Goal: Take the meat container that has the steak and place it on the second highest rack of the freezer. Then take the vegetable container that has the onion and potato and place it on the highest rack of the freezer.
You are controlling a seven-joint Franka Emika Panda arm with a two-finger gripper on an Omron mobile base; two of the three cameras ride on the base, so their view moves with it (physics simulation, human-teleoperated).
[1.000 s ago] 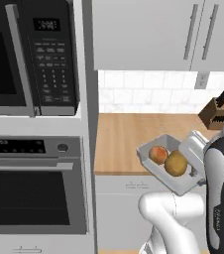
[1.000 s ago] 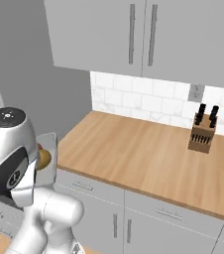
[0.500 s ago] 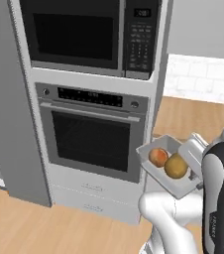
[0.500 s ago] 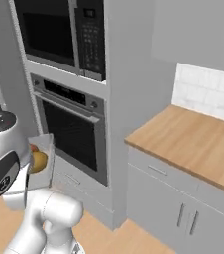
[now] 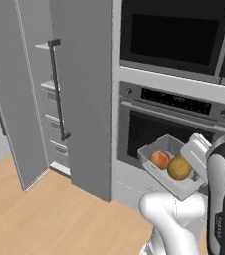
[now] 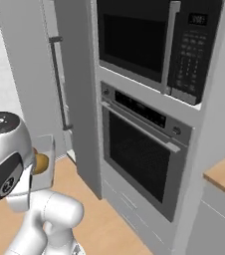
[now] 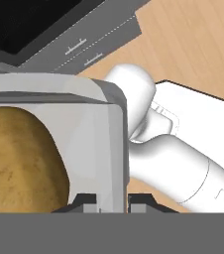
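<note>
My two base cameras look forward and down from behind my left and right shoulders, sharing the wall oven (image 5: 171,130) (image 6: 144,149) and the open freezer door (image 5: 12,94) (image 6: 25,69), while my hand camera sits right against the container (image 7: 104,144) wall, facing the floor (image 7: 193,44).

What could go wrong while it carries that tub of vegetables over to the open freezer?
The tool pinches just one wall of the vegetable container, so the tub might tip or slip, and the potato or onion could roll out. The open freezer door stands beside the racks; a wide swing might knock the tub against it or the oven.
</note>
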